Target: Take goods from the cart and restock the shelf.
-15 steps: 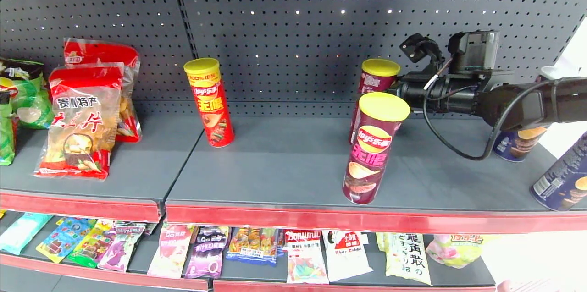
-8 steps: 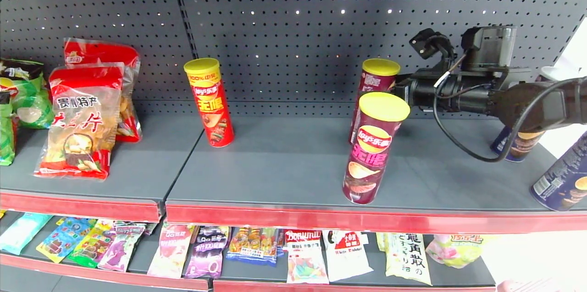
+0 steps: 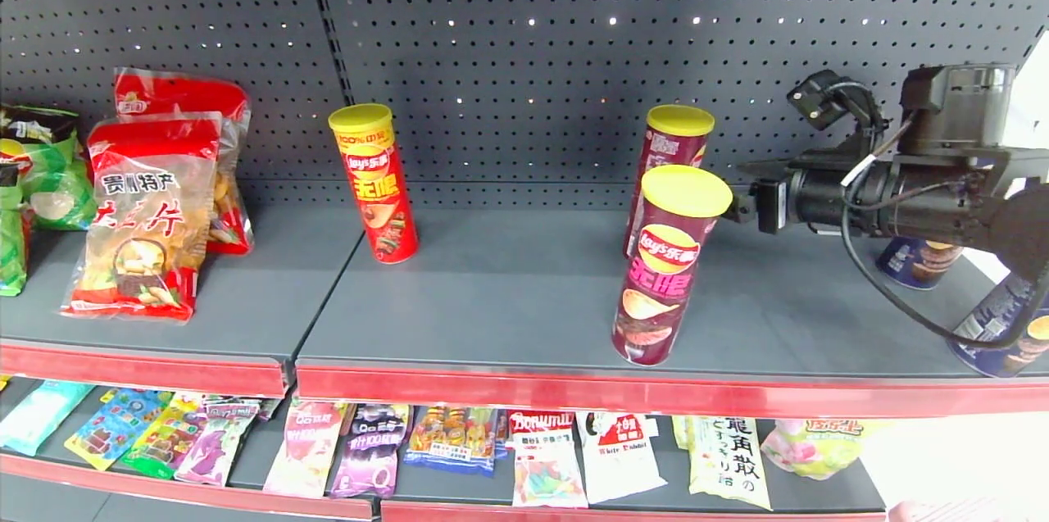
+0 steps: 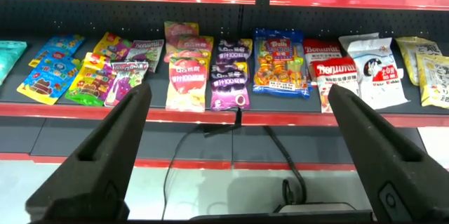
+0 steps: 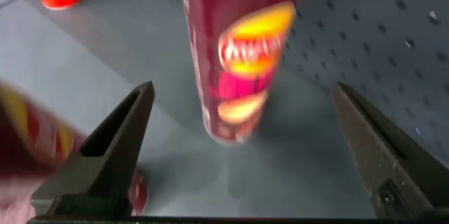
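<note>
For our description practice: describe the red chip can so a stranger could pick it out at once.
Find the upper grey shelf with its red front edge. Just right of the snack bags, one can stands alone by the back wall. It alone is red; the other yellow-lidded cans are maroon.

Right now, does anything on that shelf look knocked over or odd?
Nothing stands out. The red can, the front maroon can, the rear maroon can and the snack bags all stand in place; nothing has spilled.
</note>
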{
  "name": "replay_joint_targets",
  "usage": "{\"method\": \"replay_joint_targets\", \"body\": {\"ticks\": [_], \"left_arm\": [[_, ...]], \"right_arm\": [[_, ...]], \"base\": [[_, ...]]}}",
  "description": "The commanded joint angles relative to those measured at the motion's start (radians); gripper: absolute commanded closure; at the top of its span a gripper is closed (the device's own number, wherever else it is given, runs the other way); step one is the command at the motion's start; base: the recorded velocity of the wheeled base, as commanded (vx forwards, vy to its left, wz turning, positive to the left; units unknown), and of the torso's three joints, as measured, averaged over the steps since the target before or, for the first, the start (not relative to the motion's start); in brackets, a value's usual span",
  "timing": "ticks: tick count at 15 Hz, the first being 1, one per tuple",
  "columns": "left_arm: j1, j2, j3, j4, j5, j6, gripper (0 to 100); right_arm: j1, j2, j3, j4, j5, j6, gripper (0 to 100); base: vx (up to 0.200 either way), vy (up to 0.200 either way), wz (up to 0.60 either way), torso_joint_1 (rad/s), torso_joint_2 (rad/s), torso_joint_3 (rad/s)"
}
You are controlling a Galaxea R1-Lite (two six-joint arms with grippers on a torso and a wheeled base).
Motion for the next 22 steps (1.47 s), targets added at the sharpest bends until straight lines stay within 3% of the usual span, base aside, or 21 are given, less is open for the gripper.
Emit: {"method": "replay_joint_targets", "body": {"ticks": [1, 7, 9, 15, 22], "left_arm": [[0.000, 0.002, 0.000, 0.001, 0.001, -0.002, 0], [0.000, 0.002, 0.000, 0.001, 0.001, -0.005, 0], [0.000, 0.002, 0.000, 0.001, -0.001, -0.005, 0], [0.000, 0.002, 0.000, 0.001, -0.001, -0.005, 0], [0.000, 0.002, 0.000, 0.001, -0.001, -0.003, 0]], "right_arm": [[-0.014, -0.080, 0.067, -0.001, -0.008, 0.000, 0], [-0.024, -0.244, 0.282, 0.000, -0.021, 0.018, 0], [0.020, -0.339, 0.365, 0.000, -0.008, 0.023, 0], [0.174, -0.407, 0.371, -0.001, -0.004, 0.046, 0], [0.240, -0.359, 0.350, -0.001, -0.014, 0.044, 0]], "base": [[0.000, 0.000, 0.00, 0.000, 0.00, 0.000], [0.000, 0.000, 0.00, 0.000, 0.00, 0.000], [0.000, 0.000, 0.00, 0.000, 0.00, 0.000], [0.000, 0.000, 0.00, 0.000, 0.00, 0.000], [0.000, 0.000, 0.00, 0.000, 0.00, 0.000]]}}
